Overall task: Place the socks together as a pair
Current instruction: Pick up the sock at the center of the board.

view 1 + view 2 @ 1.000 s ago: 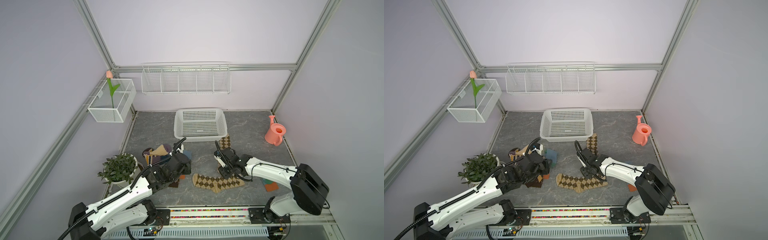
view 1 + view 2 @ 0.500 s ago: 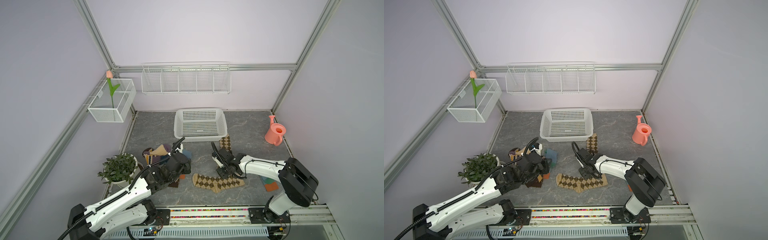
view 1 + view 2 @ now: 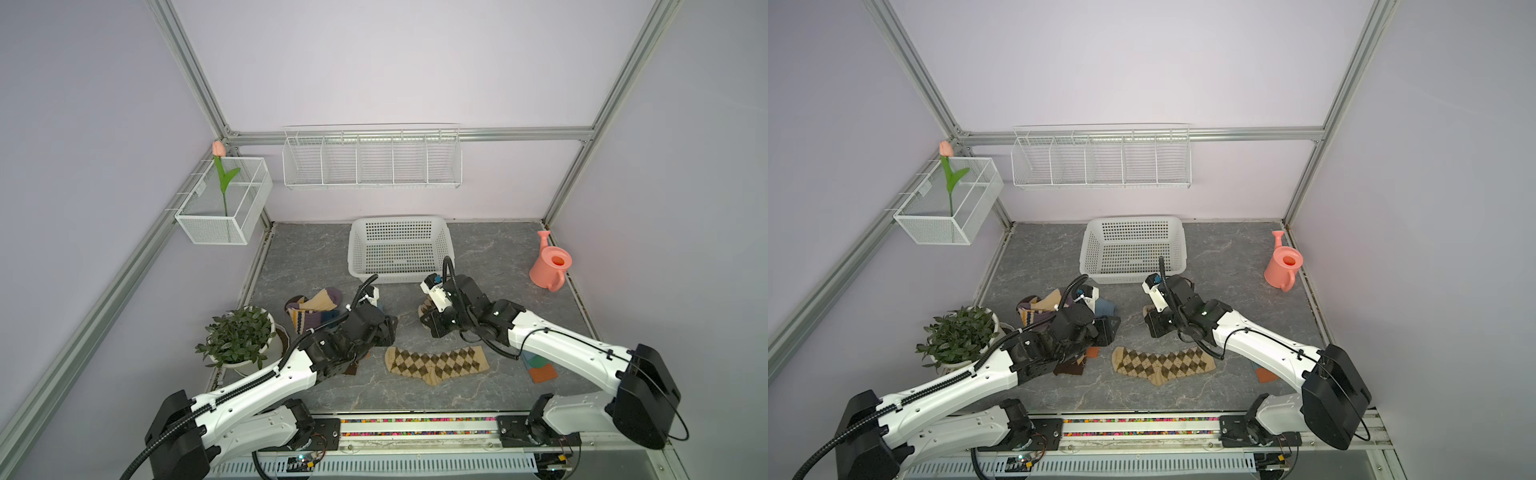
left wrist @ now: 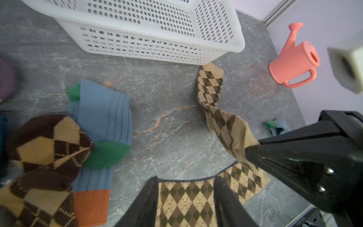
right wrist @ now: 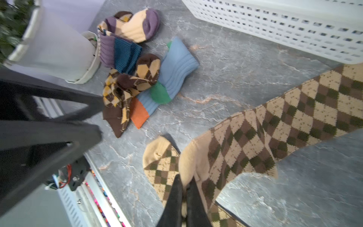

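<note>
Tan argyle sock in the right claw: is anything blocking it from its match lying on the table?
No object does. The held tan argyle sock hangs from the shut right gripper beside the flat tan argyle sock; only the open left gripper hovers over one end.

White basket (image 3: 395, 277), pink watering can (image 3: 550, 268), potted plant (image 3: 237, 332)

Left arm (image 3: 257, 382): base at 7 o'clock, stretched low toward 1 o'clock, forearm nearly level, wrist close to centre. Left gripper (image 4: 185, 179): tips pointing down, fingers (image 4: 149, 196) spread apart, gripping nothing.

Right arm (image 3: 561, 345): base at 5 o'clock, reaching toward 10 o'clock, elbow low, wrist tipped down. Right gripper (image 5: 185, 179): fingers pinched tight on toe end of tan sock (image 5: 196, 161).

Two grippers near each other, not touching; left one sits at 9 o'clock of right one.
</note>
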`<act>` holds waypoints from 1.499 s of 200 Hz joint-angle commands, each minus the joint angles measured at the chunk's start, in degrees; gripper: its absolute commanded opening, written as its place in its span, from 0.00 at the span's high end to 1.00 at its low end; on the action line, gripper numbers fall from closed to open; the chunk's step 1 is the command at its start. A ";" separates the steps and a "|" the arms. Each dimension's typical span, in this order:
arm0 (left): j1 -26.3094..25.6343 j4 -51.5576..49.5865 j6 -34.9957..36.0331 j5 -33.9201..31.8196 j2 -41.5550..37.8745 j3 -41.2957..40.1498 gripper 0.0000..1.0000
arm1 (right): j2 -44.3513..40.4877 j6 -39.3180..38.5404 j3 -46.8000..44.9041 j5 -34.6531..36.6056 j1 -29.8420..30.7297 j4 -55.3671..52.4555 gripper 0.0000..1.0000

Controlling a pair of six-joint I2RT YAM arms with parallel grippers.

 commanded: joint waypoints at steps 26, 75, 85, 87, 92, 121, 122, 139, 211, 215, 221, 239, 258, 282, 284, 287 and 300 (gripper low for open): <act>0.01 14.53 -2.15 6.03 1.06 -2.78 0.48 | -2.72 8.77 -4.69 -5.80 -2.97 10.95 0.93; -2.39 23.40 -3.11 6.97 3.64 -4.81 0.47 | -2.66 17.78 -9.99 -8.80 -5.37 25.47 0.92; -3.02 23.55 -2.82 6.62 4.59 -4.37 0.47 | -2.43 18.92 -10.55 -8.87 -5.42 27.21 0.92; -3.17 23.62 -2.67 6.64 4.86 -4.29 0.47 | -2.39 19.06 -10.65 -8.85 -5.39 27.47 0.91; -3.41 23.59 -2.51 6.52 5.44 -3.99 0.47 | -2.29 19.41 -10.84 -8.82 -5.40 27.97 0.91; -5.71 21.17 -0.26 3.93 9.16 -1.20 0.47 | -2.12 20.19 -11.42 -8.03 -5.42 28.90 0.91; -5.75 21.06 -0.19 3.77 9.33 -1.06 0.47 | -2.11 20.19 -11.42 -8.01 -5.46 28.95 0.91; -6.56 19.16 0.74 1.88 12.09 0.42 0.48 | -2.02 20.36 -11.42 -8.09 -5.49 29.08 0.90; -6.58 14.31 3.93 -7.67 13.00 3.97 0.52 | -2.02 20.36 -12.45 -8.47 -5.47 29.33 0.90; -6.58 13.89 4.34 -8.17 12.96 4.27 0.52 | -2.06 20.35 -12.47 -8.59 -5.42 29.47 0.90; -6.58 13.60 4.88 -8.69 13.01 4.65 0.52 | -2.02 20.44 -12.68 -8.67 -5.46 29.75 0.90; -6.58 15.31 5.50 -8.02 14.02 4.99 0.53 | -1.85 21.06 -12.95 -9.15 -5.46 30.96 0.90; -6.59 18.55 5.91 -4.23 16.10 5.35 0.57 | -1.72 21.16 -12.92 -9.35 -5.44 31.15 0.89; -6.67 20.54 5.68 -1.57 18.50 5.81 0.58 | -1.93 21.24 -12.75 -9.38 -5.46 30.91 0.89; -6.69 20.70 5.70 -1.58 18.53 5.77 0.58 | -1.93 21.24 -12.74 -9.39 -5.43 30.90 0.89; -6.69 20.81 5.66 -1.52 18.61 5.66 0.58 | -1.99 21.18 -12.74 -9.40 -5.45 30.89 0.89; -6.74 21.06 5.50 -2.28 18.69 5.36 0.63 | -2.02 21.18 -12.74 -9.71 -5.49 30.85 0.88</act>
